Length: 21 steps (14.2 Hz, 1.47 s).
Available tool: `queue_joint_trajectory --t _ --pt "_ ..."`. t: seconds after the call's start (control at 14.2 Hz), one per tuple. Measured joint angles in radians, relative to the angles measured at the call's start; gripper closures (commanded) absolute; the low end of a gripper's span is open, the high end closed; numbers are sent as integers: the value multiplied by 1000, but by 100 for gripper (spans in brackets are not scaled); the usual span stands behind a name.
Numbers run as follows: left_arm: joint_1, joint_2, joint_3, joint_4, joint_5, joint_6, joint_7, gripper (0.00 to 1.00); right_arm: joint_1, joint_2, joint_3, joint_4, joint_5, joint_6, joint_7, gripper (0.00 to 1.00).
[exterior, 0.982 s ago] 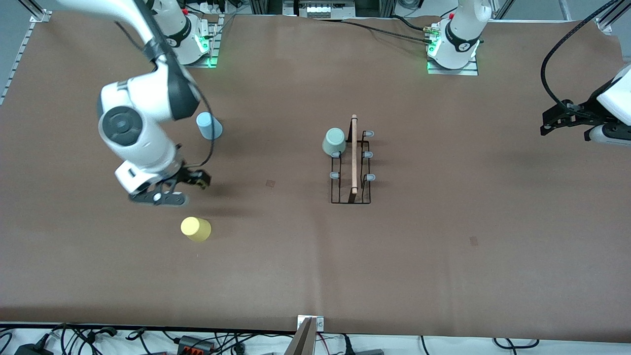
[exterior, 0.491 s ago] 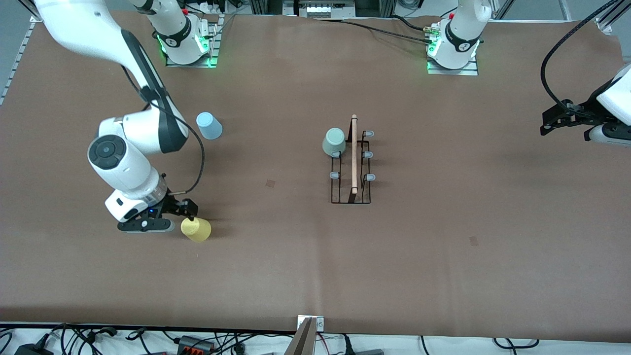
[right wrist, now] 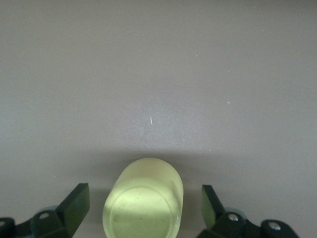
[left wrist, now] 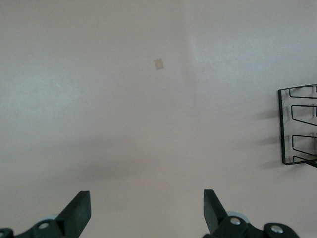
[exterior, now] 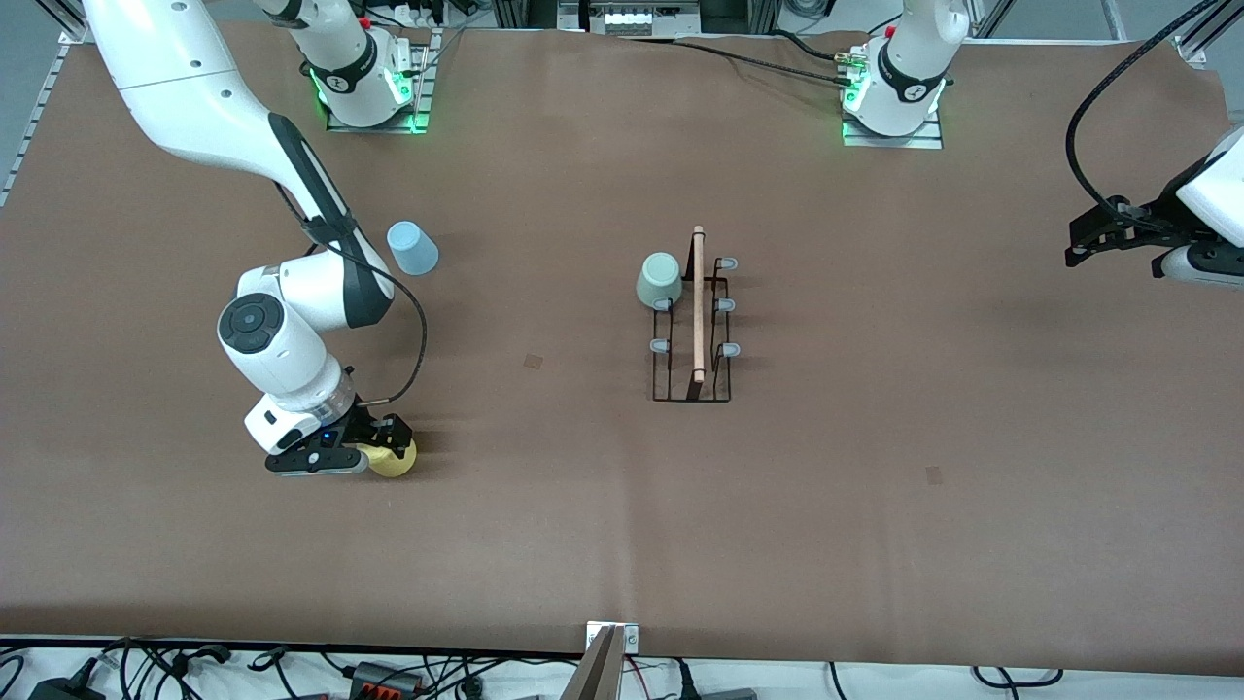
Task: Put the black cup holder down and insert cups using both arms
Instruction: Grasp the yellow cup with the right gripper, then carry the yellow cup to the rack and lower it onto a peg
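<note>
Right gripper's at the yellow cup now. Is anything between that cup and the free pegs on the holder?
Nothing visible. The right gripper has its jaws open around the yellow cup, not yet shut. From there to the holder the table is bare. The green cup sits on one peg; five remain free. The blue cup lies off that line.

No legible text, label, brand name, number or sign appears in any view. The round marks on the black bands at the two arm bases are too small to read.
</note>
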Motion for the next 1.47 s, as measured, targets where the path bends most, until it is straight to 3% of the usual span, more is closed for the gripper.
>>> queue_joint_trajectory --t 0.07,0.14,0.21,0.28,0.35,0.42,0.63,0.84,1.19,1.47 --pt "0 0 0 0 0 0 0 0 0 7 0 0 0 2 0 0" --pt "0 0 0 0 0 0 0 0 1 14 0 0 0 3 0 12" --pt "0 0 0 0 0 0 0 0 1 20 0 1 -1 6 -1 47" --pt "0 0 0 0 0 0 0 0 1 23 0 1 -2 8 -2 72" --pt "0 0 0 0 0 0 0 0 1 23 0 2 -2 9 -6 90" --pt "0 0 0 0 0 0 0 0 2 22 0 5 -2 10 -10 98" --pt "0 0 0 0 0 0 0 0 6 12 2 20 -3 -5 -19 98" --pt "0 0 1 0 0 0 0 0 45 -82 6 46 -3 -186 4 98" --pt "1 0 1 0 0 0 0 0 209 -276 13 162 28 -563 337 98" --pt "4 0 2 0 0 0 0 0 365 -254 14 260 107 -602 642 98"
